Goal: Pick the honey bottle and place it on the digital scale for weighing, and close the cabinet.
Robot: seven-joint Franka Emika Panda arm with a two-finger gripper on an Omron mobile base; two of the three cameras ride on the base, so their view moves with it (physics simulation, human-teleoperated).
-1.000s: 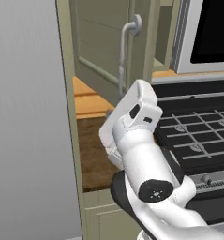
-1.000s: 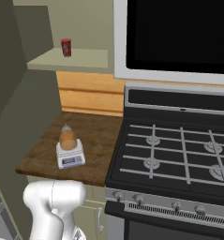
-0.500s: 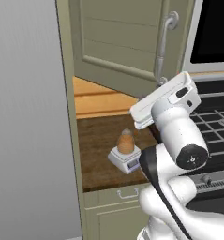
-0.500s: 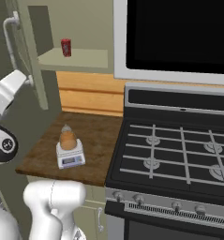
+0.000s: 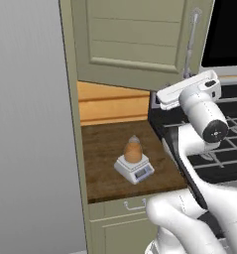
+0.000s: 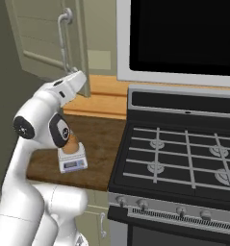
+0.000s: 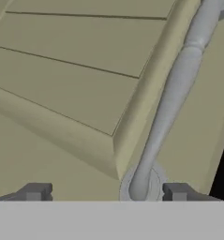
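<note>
the honey bottle (image 5: 133,150) stands upright on the digital scale (image 5: 135,168), centred so it can be weighed; above, the cabinet (image 5: 135,39) door is still partly open; the gripper (image 7: 104,192) has its jaws spread apart either side of the handle (image 7: 172,98) foot, gripping nothing, likely to nudge it home.

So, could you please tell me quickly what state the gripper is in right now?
Gripper: open, holding nothing, its fingertips either side of the cabinet door handle's foot.

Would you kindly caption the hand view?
Open tool straddling the cabinet door's grey handle.
</note>
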